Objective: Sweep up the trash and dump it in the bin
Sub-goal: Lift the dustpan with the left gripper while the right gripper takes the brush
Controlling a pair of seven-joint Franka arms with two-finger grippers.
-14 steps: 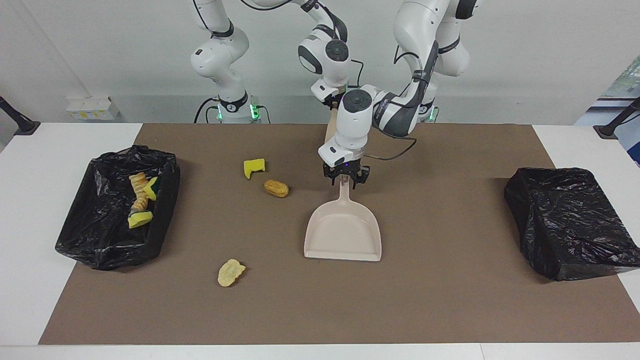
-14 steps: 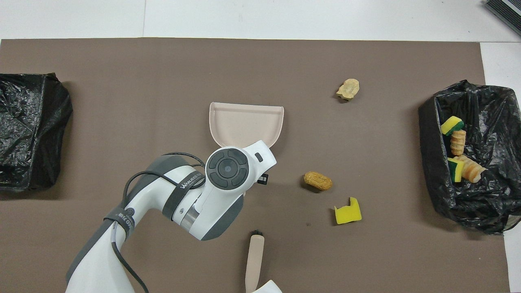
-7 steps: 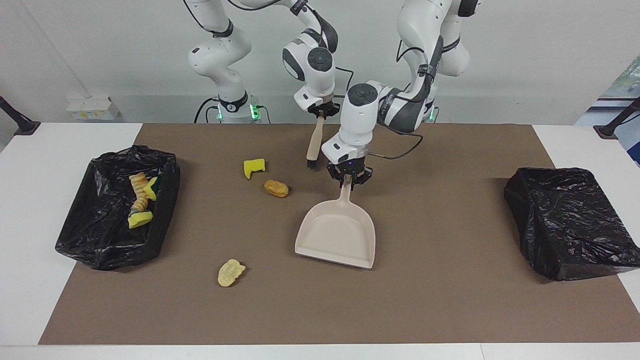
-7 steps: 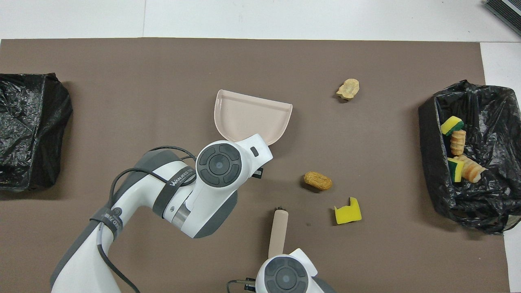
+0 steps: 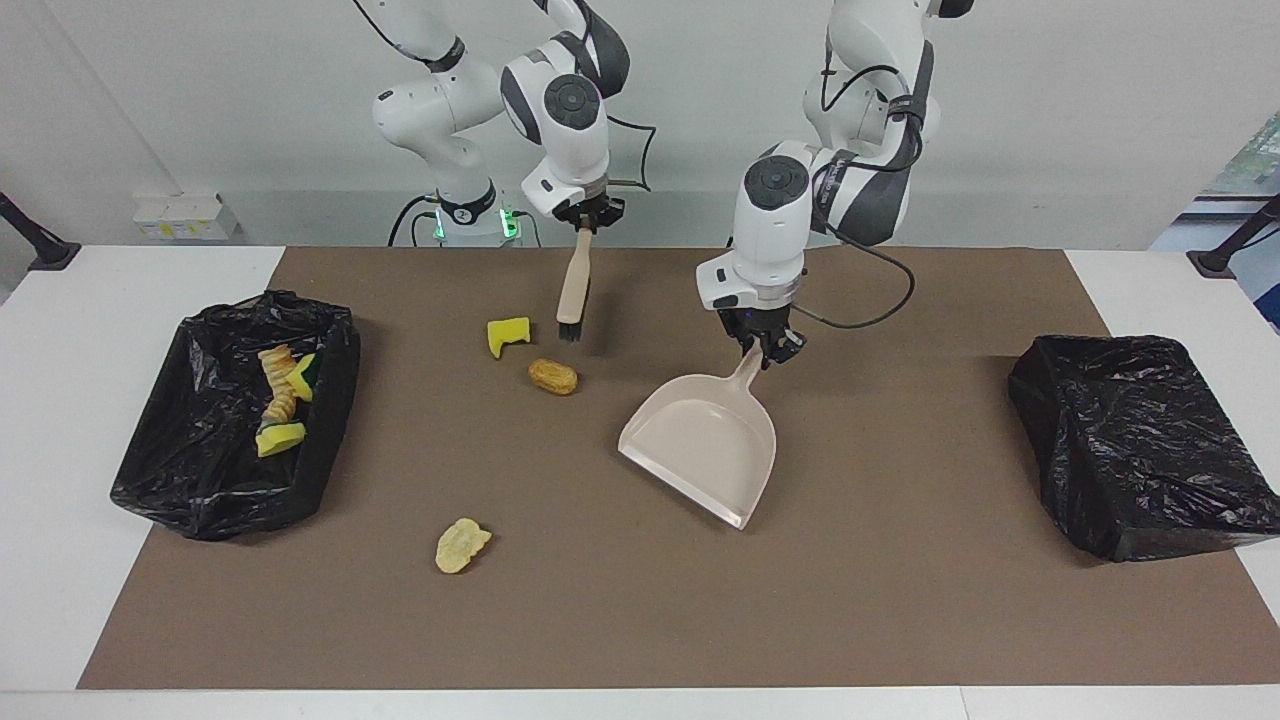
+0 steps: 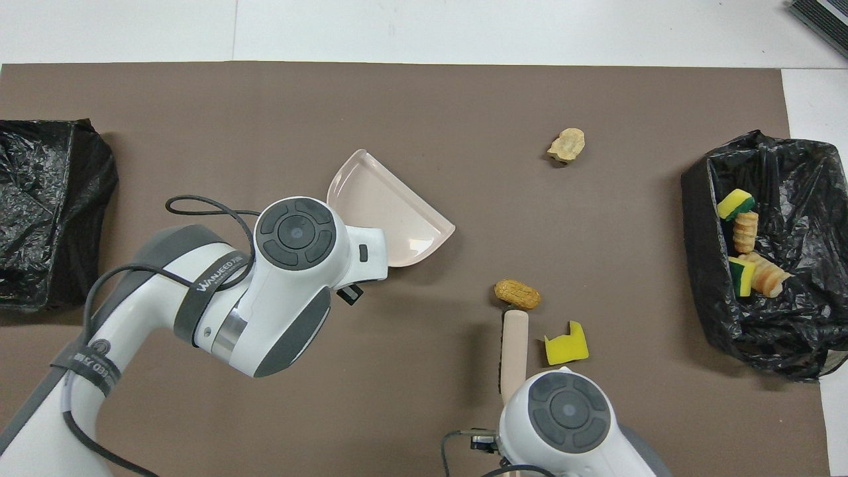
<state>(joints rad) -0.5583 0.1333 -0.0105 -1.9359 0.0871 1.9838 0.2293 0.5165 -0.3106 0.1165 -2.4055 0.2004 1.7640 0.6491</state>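
Centrally, we see left gripper (image 5: 765, 355) pinching dustpan (image 5: 705, 445) handle; upper-center, right gripper (image 5: 585, 222) clamps brush (image 5: 572, 285) nr brown trash scrap (image 5: 552, 376).

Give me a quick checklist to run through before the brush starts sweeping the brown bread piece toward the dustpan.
1. Left pincer shut on the beige plastic dustpan by its handle: ok.
2. Right pincer shut on the beige wooden-handled brush: ok.
3. Brush bristles beside the golden-brown bread-like piece, on its robot side: ok.
4. Dustpan mouth turned toward that piece: not ok, it faces away from the robots, toward the right arm's end.
5. Dustpan lip flat on the brown mat: cannot tell.
6. Open black-lined bin ready for dumping: ok.
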